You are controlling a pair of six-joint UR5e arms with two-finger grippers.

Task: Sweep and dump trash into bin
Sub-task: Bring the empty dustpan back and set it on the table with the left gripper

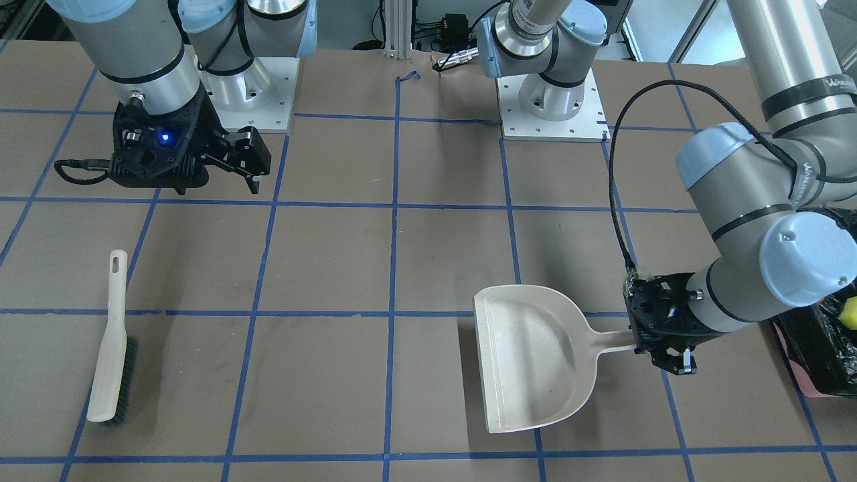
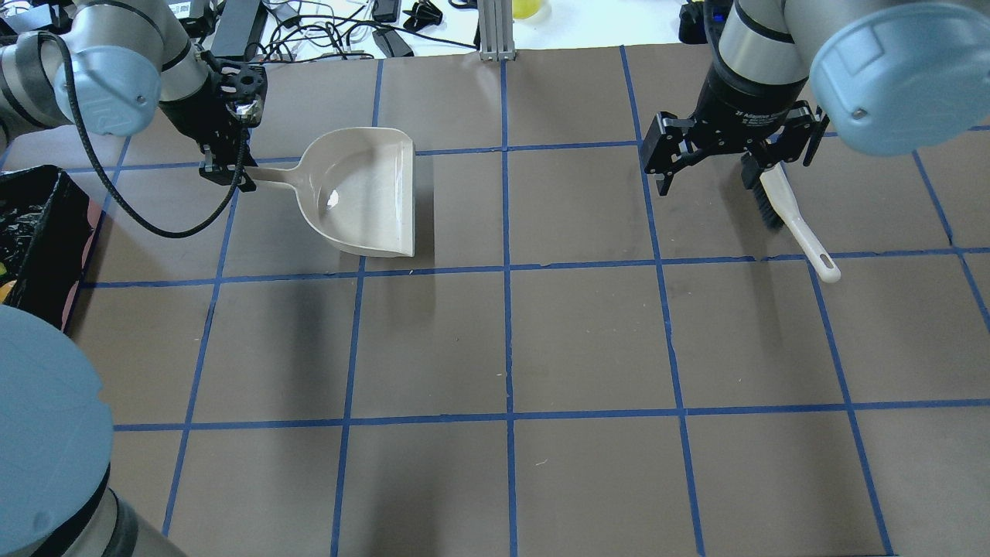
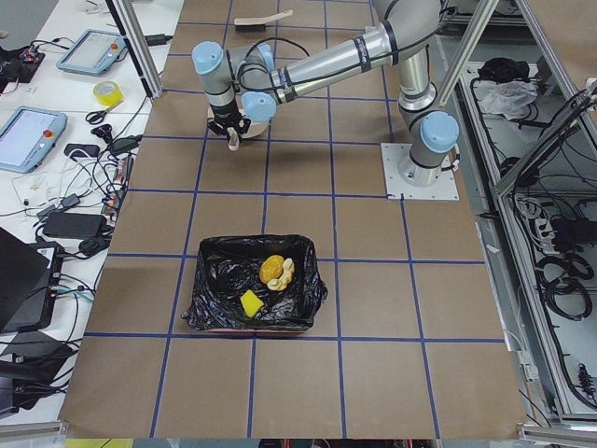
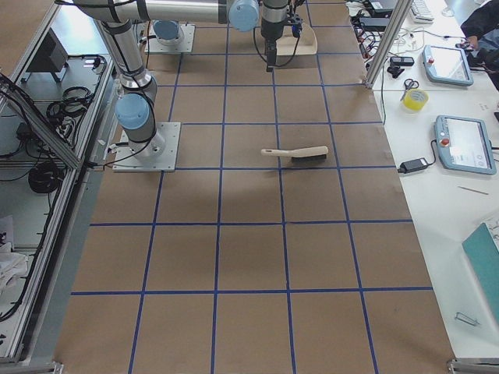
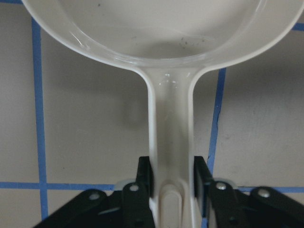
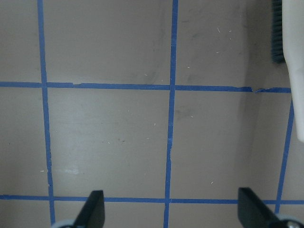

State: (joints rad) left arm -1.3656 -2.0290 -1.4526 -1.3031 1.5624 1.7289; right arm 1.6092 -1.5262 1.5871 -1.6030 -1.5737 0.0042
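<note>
Dustpan (image 5: 168,118) handle sat clamped in my L gripper (image 5: 172,172); R gripper (image 6: 171,211) hung wide, empty. Trash (image 3: 273,271) (all 3 pcs) lay in bin (image 3: 210,280) at table's left end. I'd call it done.

The dustpan (image 1: 535,365) handle sits in your left hand (image 2: 228,176), pan ahead of it; the bin (image 3: 213,280), trash (image 3: 273,271) inside, stands behind it. The brush (image 1: 110,361) lies on the counter (image 1: 335,268) beside your right hand (image 2: 731,162).
</note>
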